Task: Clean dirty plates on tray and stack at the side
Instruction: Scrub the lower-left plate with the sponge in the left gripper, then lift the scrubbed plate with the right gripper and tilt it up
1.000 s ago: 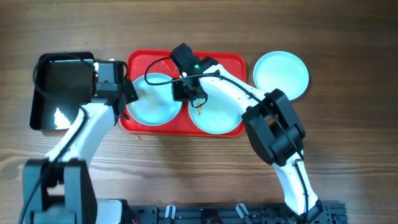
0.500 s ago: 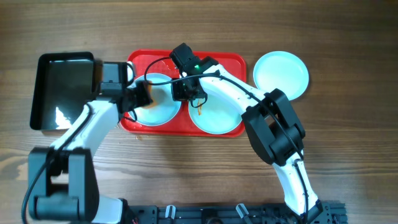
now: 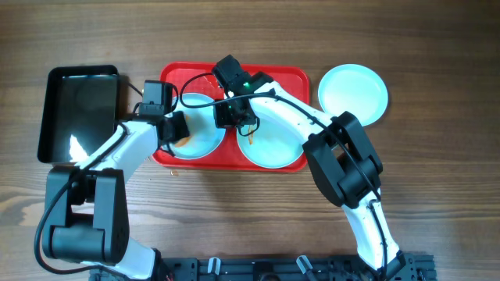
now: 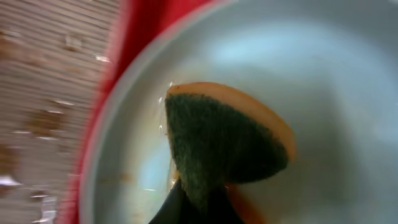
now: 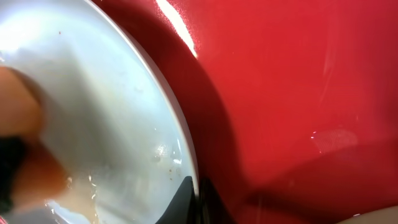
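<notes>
The red tray (image 3: 291,73) holds two mint-blue plates. My left gripper (image 3: 179,129) is shut on a green-and-orange sponge (image 4: 224,140) and presses it on the left plate (image 3: 206,134), near its left rim. The left wrist view shows the jaws (image 4: 200,205) on the sponge and faint orange smears on that plate (image 4: 323,74). My right gripper (image 3: 231,117) is shut on the same plate's right rim. The right wrist view shows the jaws (image 5: 198,200) pinching the rim of that plate (image 5: 106,106) over the tray (image 5: 298,87). The second plate (image 3: 273,145) lies at the tray's right. A third plate (image 3: 353,94) lies on the table right of the tray.
A black rectangular tray (image 3: 78,113) stands left of the red tray. Small crumbs lie on the wood just in front of the red tray (image 3: 173,171). The right arm crosses over the second plate.
My left gripper has moved right, from beside the black tray onto the left plate, with the sponge in it. The right gripper has not moved.
</notes>
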Tool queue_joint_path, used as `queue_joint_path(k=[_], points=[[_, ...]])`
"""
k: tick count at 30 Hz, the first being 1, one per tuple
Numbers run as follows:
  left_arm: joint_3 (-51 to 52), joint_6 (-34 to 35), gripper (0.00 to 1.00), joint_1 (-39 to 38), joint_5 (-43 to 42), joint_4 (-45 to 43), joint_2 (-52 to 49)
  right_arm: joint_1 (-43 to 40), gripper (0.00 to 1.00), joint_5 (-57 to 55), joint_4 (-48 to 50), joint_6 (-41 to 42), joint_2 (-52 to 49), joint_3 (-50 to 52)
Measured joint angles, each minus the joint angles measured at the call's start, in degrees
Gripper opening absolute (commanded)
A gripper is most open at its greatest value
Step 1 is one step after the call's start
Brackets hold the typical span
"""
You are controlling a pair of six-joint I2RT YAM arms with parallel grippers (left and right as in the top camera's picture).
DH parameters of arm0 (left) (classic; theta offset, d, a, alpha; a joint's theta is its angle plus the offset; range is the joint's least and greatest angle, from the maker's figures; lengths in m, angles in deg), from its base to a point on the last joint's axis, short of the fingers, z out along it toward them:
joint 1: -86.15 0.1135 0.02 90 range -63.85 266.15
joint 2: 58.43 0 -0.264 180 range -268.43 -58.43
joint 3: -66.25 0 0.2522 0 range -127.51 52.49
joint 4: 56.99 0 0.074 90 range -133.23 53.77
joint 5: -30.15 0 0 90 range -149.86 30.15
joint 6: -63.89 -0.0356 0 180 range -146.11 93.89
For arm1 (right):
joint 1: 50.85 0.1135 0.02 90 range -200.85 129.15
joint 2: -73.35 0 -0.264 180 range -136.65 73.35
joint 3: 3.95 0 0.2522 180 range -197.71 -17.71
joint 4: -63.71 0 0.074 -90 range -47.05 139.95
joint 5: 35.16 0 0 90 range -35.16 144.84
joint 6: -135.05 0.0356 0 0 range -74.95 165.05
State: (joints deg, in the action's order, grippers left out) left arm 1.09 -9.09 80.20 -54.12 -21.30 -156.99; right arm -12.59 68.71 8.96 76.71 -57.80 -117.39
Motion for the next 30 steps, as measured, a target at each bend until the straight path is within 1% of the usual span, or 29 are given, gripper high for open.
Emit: queue_joint_path(k=[3,10,13,15,18,22,26,30], points=[[0.0,0.0,0.04,0.0,8.2,0.6,0.0,0.0,0.04,0.0,0.0,0.0,0.0,0.0],[0.1,0.0,0.04,-0.7,16.1,0.8,1.1,0.6,0.04,1.6,1.0,0.0,0.0,0.0],[0.2,0.0,0.04,-0.5,19.7,1.6,4.5,0.3,0.04,1.3,0.7,-0.3,0.0,0.0],[0.3,0.3,0.04,0.2,21.9,2.3,8.7,-0.2,0.04,1.3,0.5,-0.5,0.0,0.0],[0.4,1.4,0.04,0.3,20.0,4.3,14.9,-1.1,0.04,1.0,-0.7,-0.5,0.0,-0.9],[0.3,2.2,0.04,0.3,12.5,6.2,20.7,-2.9,0.04,0.9,-1.9,-0.9,-0.1,-3.9],[0.4,2.6,0.04,0.3,2.5,8.6,20.3,-5.2,0.04,0.8,-2.3,-1.8,-0.1,-8.2],[0.5,2.7,0.04,0.3,-2.8,10.3,18.8,-7.3,0.04,-1.0,-5.7,-3.1,0.7,-11.6]])
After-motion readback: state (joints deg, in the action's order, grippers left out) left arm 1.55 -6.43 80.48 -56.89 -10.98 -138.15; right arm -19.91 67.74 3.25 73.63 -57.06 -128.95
